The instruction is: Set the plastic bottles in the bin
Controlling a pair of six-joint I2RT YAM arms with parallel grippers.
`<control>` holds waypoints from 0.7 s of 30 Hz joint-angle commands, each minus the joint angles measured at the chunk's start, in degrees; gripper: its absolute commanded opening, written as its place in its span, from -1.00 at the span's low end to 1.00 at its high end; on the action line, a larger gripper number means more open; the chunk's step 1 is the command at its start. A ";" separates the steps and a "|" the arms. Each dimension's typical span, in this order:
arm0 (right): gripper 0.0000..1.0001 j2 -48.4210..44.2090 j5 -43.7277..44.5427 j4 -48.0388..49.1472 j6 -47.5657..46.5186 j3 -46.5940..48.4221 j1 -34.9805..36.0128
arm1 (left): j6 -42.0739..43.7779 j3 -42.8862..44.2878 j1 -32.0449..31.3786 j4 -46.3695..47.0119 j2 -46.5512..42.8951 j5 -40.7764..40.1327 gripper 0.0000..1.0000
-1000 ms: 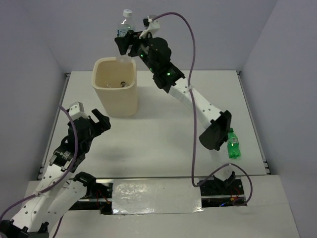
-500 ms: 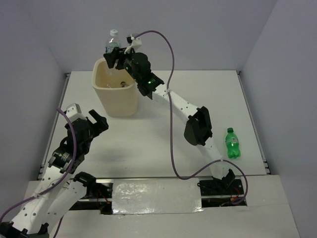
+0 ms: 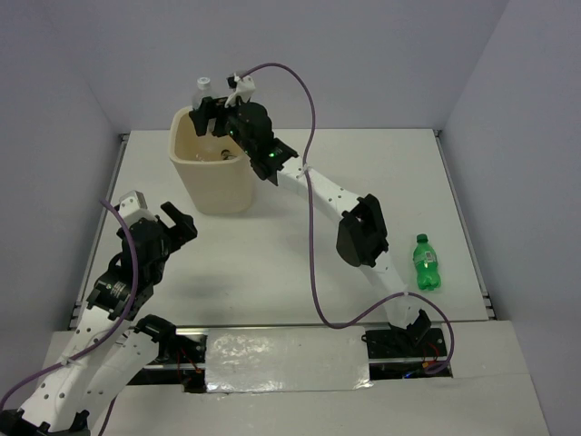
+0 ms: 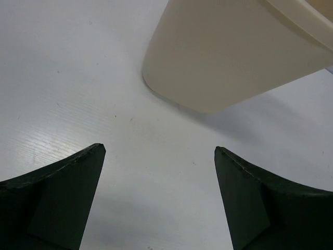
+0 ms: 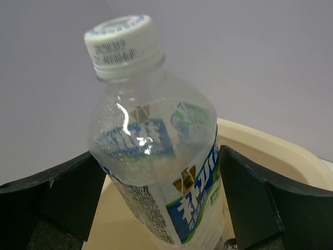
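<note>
A clear plastic bottle (image 5: 156, 156) with a white cap and a blue label leans between the fingers of my right gripper (image 5: 159, 153). The jaws stand apart beside it, and its lower end is inside the cream bin (image 5: 270, 151). From above, its cap (image 3: 202, 84) shows just over the bin's far rim (image 3: 186, 116), with the right gripper (image 3: 213, 113) over the opening. A green soda bottle (image 3: 425, 263) lies on the table at the right. My left gripper (image 3: 179, 221) hovers open and empty near the bin's base (image 4: 234, 57).
White walls enclose the table on three sides. The right arm's long links (image 3: 336, 195) stretch across the middle towards the bin. A small dark object (image 3: 223, 151) lies inside the bin.
The right arm carried the clear bottle left and down over the bin. Its jaws have spread, and the bottle sits lower than before. The left arm barely moved.
</note>
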 commanded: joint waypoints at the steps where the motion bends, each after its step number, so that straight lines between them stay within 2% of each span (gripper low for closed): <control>1: 0.86 -3.87 -0.72 0.84 -1.63 -0.30 0.60 | -1.05 0.92 0.29 1.01 -0.30 -1.03 0.99; 14: 0.96 -7.20 -1.16 -0.92 -2.85 -2.05 0.60 | -1.05 0.83 0.29 1.10 -0.91 -0.76 0.99; 21: 1.00 -16.33 3.84 -11.09 -8.57 -5.21 -0.19 | -1.05 0.75 0.29 1.10 -1.09 -0.94 0.99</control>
